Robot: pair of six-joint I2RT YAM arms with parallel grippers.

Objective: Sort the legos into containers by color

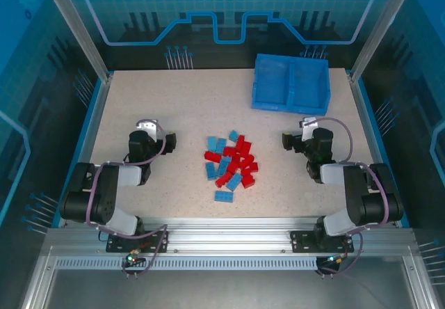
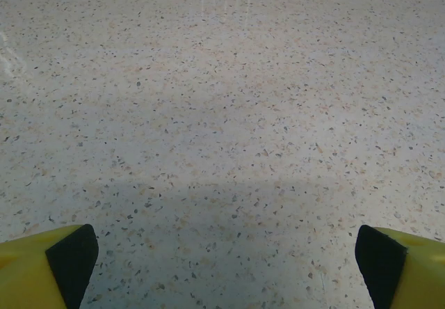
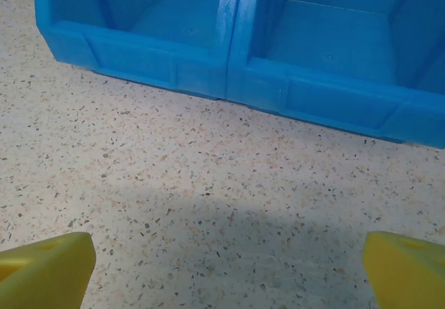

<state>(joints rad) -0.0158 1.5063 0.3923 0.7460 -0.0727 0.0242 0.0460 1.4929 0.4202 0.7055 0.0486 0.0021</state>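
Several red and light blue legos (image 1: 231,161) lie in a loose heap at the middle of the speckled table. The blue bin with its two containers (image 1: 290,83) stands at the back right; both compartments look empty, and the bin's front wall (image 3: 229,72) faces my right wrist camera. My left gripper (image 1: 165,142) rests low to the left of the heap, open, its yellow fingers (image 2: 49,267) wide apart over bare table. To the right of the heap sits my right gripper (image 1: 292,140), open too, with nothing between its fingers (image 3: 45,271).
A raised blue rim (image 1: 94,117) borders the table on the left and right. An aluminium rail (image 1: 229,236) carries both arm bases along the near edge. Bare table lies between the heap and the bin.
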